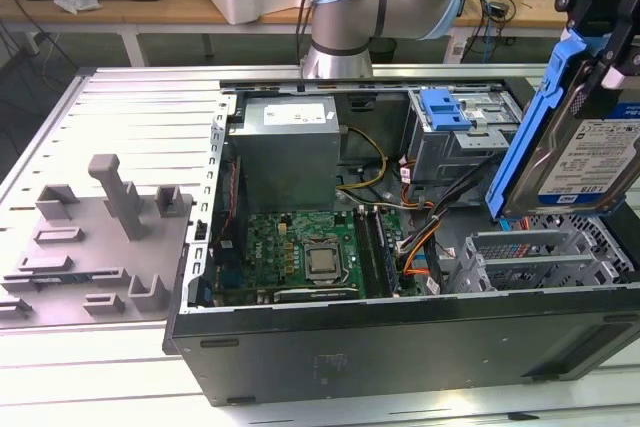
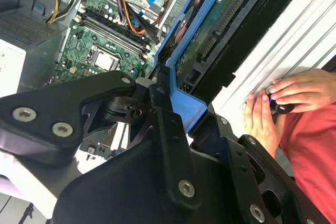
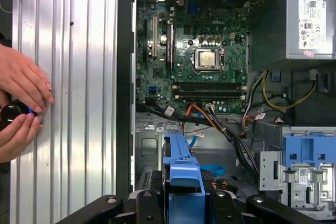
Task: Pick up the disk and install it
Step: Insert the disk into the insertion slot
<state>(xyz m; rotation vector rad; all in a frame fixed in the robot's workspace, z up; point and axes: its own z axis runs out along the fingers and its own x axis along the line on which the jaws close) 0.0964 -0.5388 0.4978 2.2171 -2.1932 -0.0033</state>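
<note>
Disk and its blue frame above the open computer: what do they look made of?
The disk: seemingly a metal body, silver-grey at the edge, under a glossy paper-like label. The blue frame: probably moulded plastic, judging by its uniform, slightly shiny colour.

Bright, even room light outside; deep shade inside the case.

In the exterior view, soft overhead light washes the ribbed silver aluminium table (image 1: 130, 117) pale at ten o'clock. The grey plastic fixture block (image 1: 120, 202) at eight o'clock throws only faint shadows. The open black computer case (image 1: 400, 347) is dim within, its front panel at six o'clock near black. The flat silver disk with blue-and-white label (image 1: 600, 157) at three o'clock carries a mild sheen. In the second wrist view the table burns out to white beside a person's hands (image 2: 304, 90), and the matte black gripper (image 2: 186, 114) looms dark, soft and stretched. In the first wrist view glare streaks the table's ribs, while the green motherboard (image 3: 199, 51) is evenly lit.
</note>
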